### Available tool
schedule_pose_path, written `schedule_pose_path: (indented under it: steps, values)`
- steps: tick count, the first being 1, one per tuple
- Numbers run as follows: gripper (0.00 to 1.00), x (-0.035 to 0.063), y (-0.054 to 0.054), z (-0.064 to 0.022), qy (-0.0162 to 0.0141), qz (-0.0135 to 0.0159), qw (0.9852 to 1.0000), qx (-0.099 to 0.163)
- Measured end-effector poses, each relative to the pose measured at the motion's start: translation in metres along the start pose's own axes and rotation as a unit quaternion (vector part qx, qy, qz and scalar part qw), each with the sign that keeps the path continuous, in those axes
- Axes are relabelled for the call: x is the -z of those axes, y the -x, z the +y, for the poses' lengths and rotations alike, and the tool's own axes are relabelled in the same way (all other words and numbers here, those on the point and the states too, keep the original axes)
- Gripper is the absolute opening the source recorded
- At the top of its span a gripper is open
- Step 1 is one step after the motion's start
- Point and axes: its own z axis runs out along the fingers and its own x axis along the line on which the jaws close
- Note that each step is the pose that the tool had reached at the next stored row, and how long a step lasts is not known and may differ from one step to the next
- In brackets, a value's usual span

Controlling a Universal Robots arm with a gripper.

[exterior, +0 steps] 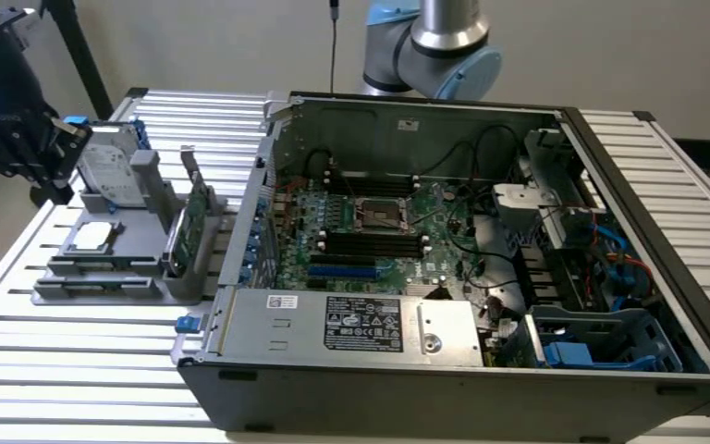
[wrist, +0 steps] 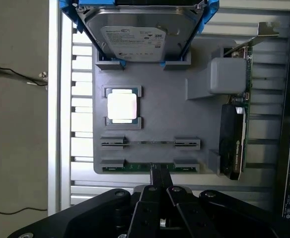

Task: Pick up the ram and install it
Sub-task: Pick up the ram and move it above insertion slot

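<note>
Zero steps finished. Ram [wrist: 135, 167] in holder [wrist: 160, 114] slot on surface [exterior: 84, 370], not lifted; motherboard slots [exterior: 372, 243] look empty. Pincer [wrist: 160, 171] not yet at ram; opening: shut, empty.

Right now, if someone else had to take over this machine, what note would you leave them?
Gripper: up above the table, not yet down at the ram; shut, holding nothing.
Ram: on edge in the end holder of the gray tray, beside the open computer case.
Done: nothing yet.
Left: ram not yet lifted out, not yet in the motherboard's black slots.
</note>
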Motion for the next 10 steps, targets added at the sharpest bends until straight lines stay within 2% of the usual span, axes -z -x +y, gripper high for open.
schedule_pose_path:
  steps: [10]
  values:
    - [0.11,-0.0005,-0.0004,-0.0015,0.0001,0.0001,1.0000,0.001]
